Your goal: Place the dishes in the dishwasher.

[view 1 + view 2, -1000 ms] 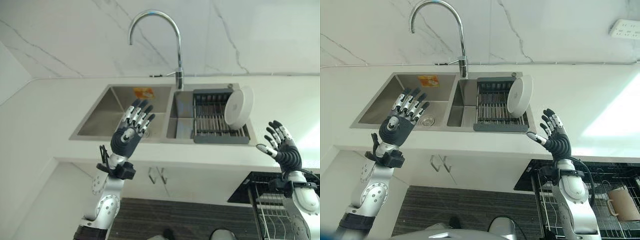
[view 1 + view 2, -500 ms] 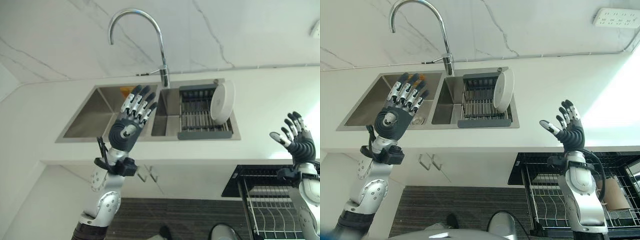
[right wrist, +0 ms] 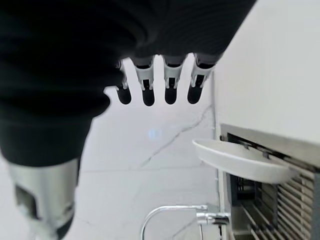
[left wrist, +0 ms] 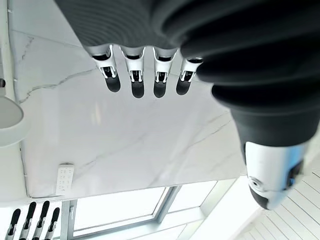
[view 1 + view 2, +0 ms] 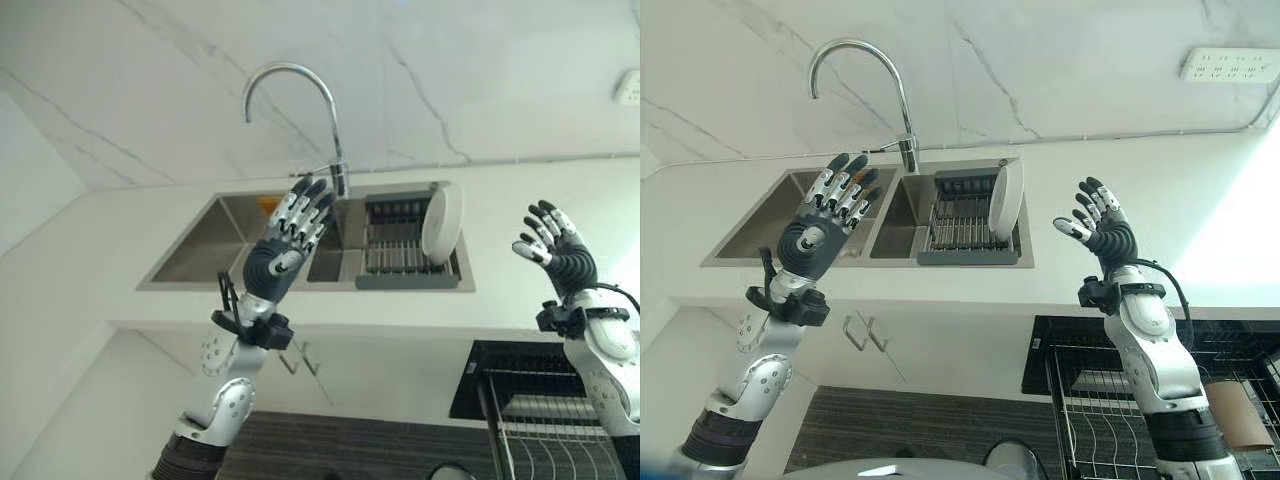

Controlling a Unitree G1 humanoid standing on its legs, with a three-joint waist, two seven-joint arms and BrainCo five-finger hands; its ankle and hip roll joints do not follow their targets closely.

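Observation:
A white plate [image 5: 441, 222] stands on edge in a grey dish rack [image 5: 400, 262] in the right sink basin. My left hand [image 5: 285, 250] is raised in front of the sink's middle divider, fingers [image 4: 132, 80] straight and spread, holding nothing. My right hand [image 5: 560, 255] is raised over the counter to the right of the plate, apart from it, also open and empty. Past its fingers [image 3: 170, 80] the right wrist view shows the plate [image 3: 240, 160] leaning in the rack [image 3: 295, 200]. The dishwasher's pulled-out wire basket [image 5: 1090, 400] shows at the lower right, below the counter.
A tall curved faucet [image 5: 330, 130] rises behind the sink's divider. The left basin [image 5: 215, 245] holds a small orange item [image 5: 268, 205] at its back. A brown mug [image 5: 1240, 415] lies in the dishwasher basket. A wall socket [image 5: 1230, 65] sits at the upper right.
The camera has shifted. My right hand has risen from the counter's front edge to beside the plate. My left hand has lifted toward the faucet. Both stay open.

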